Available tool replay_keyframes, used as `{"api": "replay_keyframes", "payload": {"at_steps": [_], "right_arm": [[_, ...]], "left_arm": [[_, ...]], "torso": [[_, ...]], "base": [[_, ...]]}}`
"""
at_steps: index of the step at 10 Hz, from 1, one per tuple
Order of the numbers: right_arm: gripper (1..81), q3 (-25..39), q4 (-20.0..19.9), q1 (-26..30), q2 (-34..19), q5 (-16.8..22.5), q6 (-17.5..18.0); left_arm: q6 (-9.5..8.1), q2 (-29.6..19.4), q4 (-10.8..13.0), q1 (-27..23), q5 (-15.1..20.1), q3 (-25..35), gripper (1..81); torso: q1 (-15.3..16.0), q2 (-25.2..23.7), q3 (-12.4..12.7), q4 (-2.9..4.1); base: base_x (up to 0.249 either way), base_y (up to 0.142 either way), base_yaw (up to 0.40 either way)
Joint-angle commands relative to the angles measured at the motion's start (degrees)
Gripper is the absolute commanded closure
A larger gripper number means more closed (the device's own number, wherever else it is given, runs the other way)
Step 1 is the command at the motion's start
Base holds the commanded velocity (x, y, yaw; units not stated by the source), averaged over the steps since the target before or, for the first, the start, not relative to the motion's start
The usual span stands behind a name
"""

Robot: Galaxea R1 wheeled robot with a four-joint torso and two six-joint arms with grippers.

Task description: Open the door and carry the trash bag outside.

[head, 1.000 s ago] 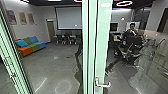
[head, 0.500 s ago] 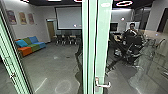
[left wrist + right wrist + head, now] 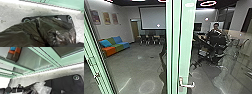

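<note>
ok so the trash bag (image 3: 43, 30) is a dark crumpled heap of plastic right by the robot's base, near the foot of the green-framed glass. door (image 3: 186, 45) is dead ahead, silver handle (image 3: 187, 84) low on its frame. can't tell if the left pincer or the right pincer is clenched or released, sorry. past the glass: colorful sofa (image 3: 115, 46) far left, big screen (image 3: 153, 18) on the far wall, person (image 3: 216, 32) far right.
</note>
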State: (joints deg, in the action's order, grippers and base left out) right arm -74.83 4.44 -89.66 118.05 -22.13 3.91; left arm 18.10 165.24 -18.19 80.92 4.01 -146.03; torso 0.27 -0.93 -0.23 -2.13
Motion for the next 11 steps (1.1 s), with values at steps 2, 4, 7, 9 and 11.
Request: {"api": "replay_keyframes", "payload": {"at_steps": [2,4,7,9,11], "right_arm": [[1.0,9.79,-3.2,11.72,-9.3,6.45,-0.22],[1.0,10.94,-5.58,17.0,-11.49,11.57,-0.13],[1.0,17.52,-9.78,25.96,-18.78,16.49,-0.13],[1.0,17.18,-15.56,31.5,-20.2,20.7,-0.05],[1.0,17.53,-19.91,36.16,-20.73,23.27,-0.05]], "left_arm": [[0.09,-0.17,0.08,-4.14,3.55,0.13,81.1],[0.09,-0.17,0.0,-4.23,3.55,0.13,81.1],[0.09,0.09,0.0,-4.23,3.55,0.13,81.1],[0.09,0.27,0.0,-4.23,3.55,0.13,81.1],[0.09,0.44,0.0,-4.23,3.55,0.13,81.1]], "torso": [[0.0,0.0,0.0,0.0],[0.0,0.0,0.0,0.0],[0.0,0.0,0.0,0.0],[0.0,0.0,0.0,0.0],[0.0,0.0,0.0,0.0]], "base": [[0.0,0.0,0.0],[0.0,0.0,0.0],[0.0,0.0,0.0],[0.0,0.0,0.0],[0.0,0.0,0.0]]}}
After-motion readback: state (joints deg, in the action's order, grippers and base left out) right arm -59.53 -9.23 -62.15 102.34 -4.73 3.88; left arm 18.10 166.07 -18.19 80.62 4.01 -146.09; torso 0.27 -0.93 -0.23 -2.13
